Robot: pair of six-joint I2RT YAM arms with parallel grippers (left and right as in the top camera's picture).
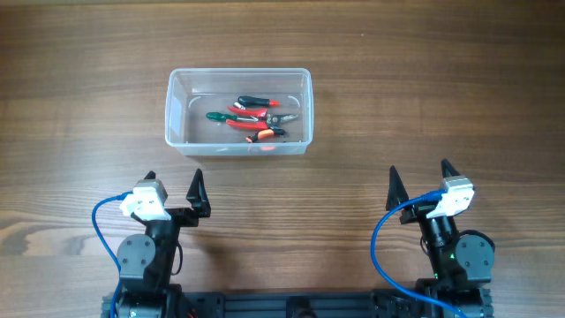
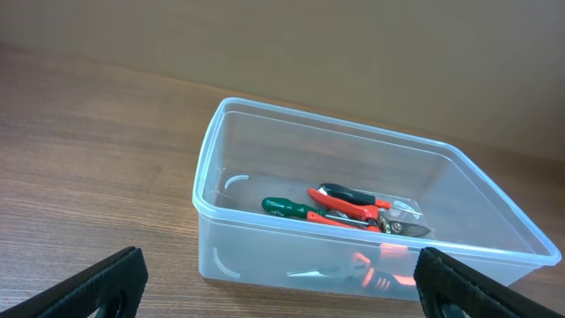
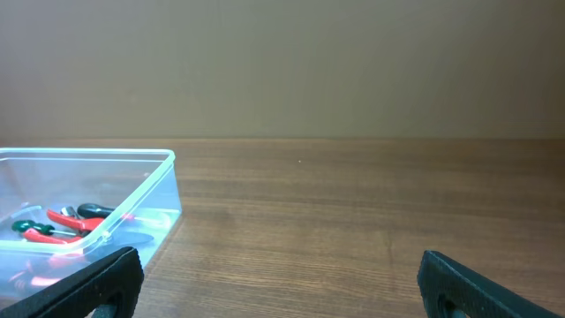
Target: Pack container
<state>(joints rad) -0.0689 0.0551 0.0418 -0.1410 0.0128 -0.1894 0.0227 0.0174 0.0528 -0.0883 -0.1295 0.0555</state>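
Observation:
The clear plastic container (image 1: 177, 106) stands on the wooden table, left of centre and toward the far side. Inside it lie several hand tools (image 1: 256, 117) with red, green and black handles. The container also shows in the left wrist view (image 2: 265, 256) with the tools (image 2: 349, 210) in it, and at the left edge of the right wrist view (image 3: 159, 190). My left gripper (image 1: 173, 188) is open and empty, near the table's front edge, short of the container. My right gripper (image 1: 419, 183) is open and empty at the front right, over bare wood.
Blue cables loop beside both arm bases (image 1: 99, 221) at the front edge. A plain wall stands beyond the table's far edge in the wrist views.

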